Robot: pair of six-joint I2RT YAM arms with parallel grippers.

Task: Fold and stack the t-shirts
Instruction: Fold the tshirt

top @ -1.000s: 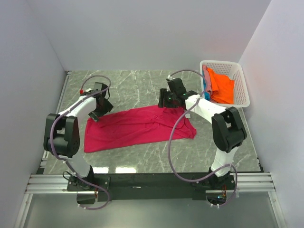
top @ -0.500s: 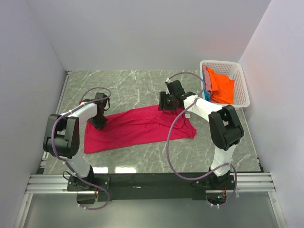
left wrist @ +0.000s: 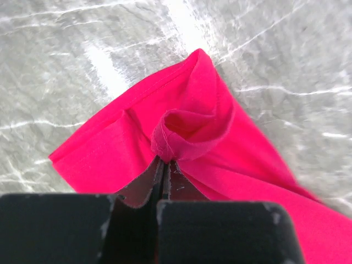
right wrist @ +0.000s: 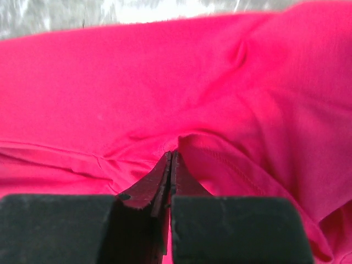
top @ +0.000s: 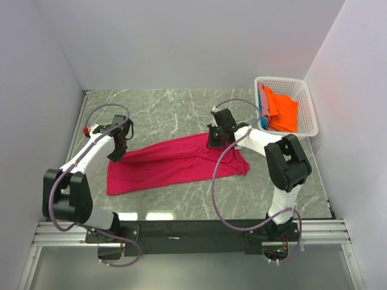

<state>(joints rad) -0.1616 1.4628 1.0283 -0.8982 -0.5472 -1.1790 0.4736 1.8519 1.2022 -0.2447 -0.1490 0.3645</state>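
Now | left tool (left wrist: 165,164) pinching crimson t-shirt (top: 175,160) | right tool (right wrist: 170,157) likewise

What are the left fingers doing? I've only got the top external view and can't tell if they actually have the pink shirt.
Observer: The left wrist view shows the left fingers shut on a bunched fold of the crimson-pink shirt, close to one of its corners.
Operator: And the right side?
Observer: In the right wrist view the right fingers are shut too, pinching a ridge of the same shirt right beside a stitched hem.
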